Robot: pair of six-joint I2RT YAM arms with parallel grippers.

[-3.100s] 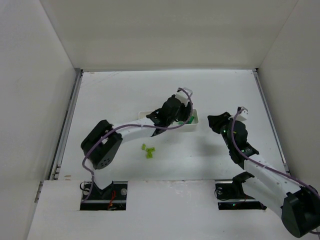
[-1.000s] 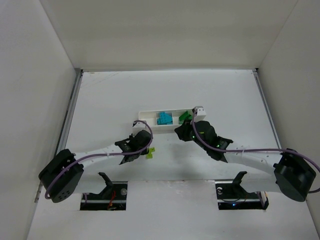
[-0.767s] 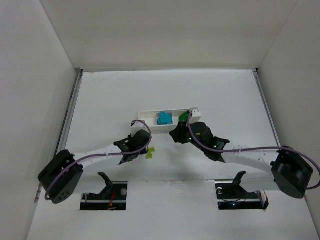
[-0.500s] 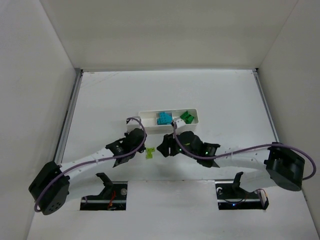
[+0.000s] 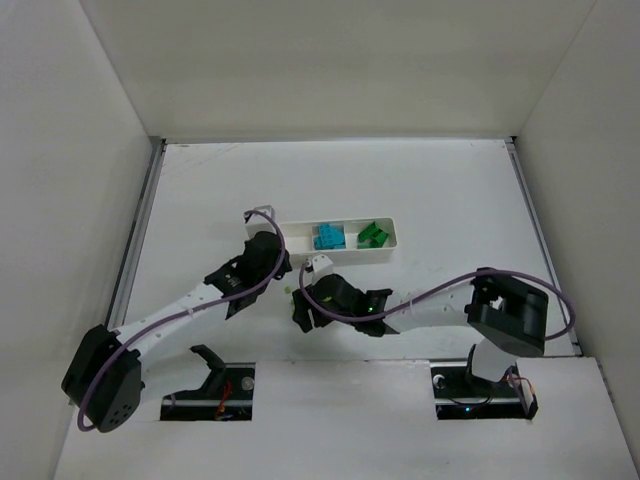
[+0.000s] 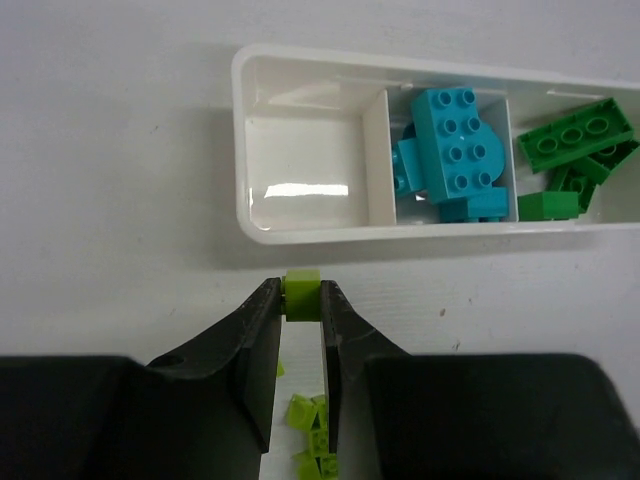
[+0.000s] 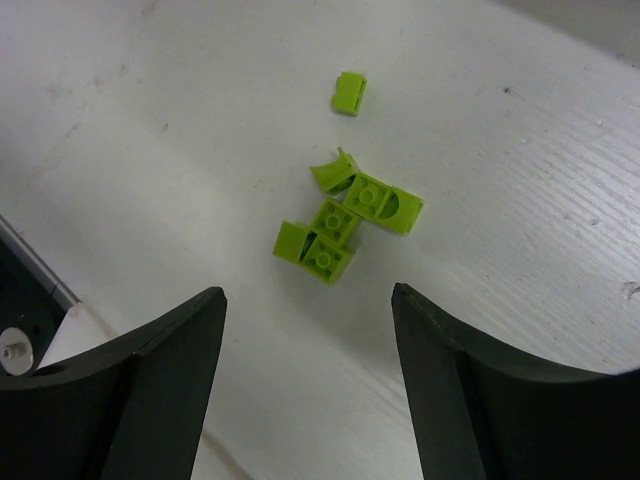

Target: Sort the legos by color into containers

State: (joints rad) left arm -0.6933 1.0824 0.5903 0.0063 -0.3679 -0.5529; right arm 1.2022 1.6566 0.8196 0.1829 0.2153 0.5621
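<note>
A pale yellow-green lego (image 6: pixel 302 294) is pinched at the tips of my left gripper (image 6: pixel 301 298), which is shut on it just short of the white tray's front wall (image 6: pixel 400 232). Straight ahead, the left container (image 6: pixel 300 170) holds nothing. Cyan legos (image 6: pixel 450 150) fill the middle container and dark green legos (image 6: pixel 575 160) the right one. My right gripper (image 7: pixel 308 297) hangs open over a cluster of yellow-green legos (image 7: pixel 345 225) on the table, with a single one (image 7: pixel 349 93) lying farther off. In the top view my left gripper (image 5: pixel 268 258) sits by the tray's (image 5: pixel 300 252) left end and my right gripper (image 5: pixel 303 300) is below it.
White walls close in the table at the back and on both sides. The right arm (image 5: pixel 430 300) stretches across the table's front half, with its elbow (image 5: pixel 508 310) at the right. More yellow-green legos (image 6: pixel 312 440) show below my left fingers.
My right arm swung from the tray's right end down to the yellow-green pile and its jaws opened. My left gripper rose with its lego from the pile toward the tray's left end.
</note>
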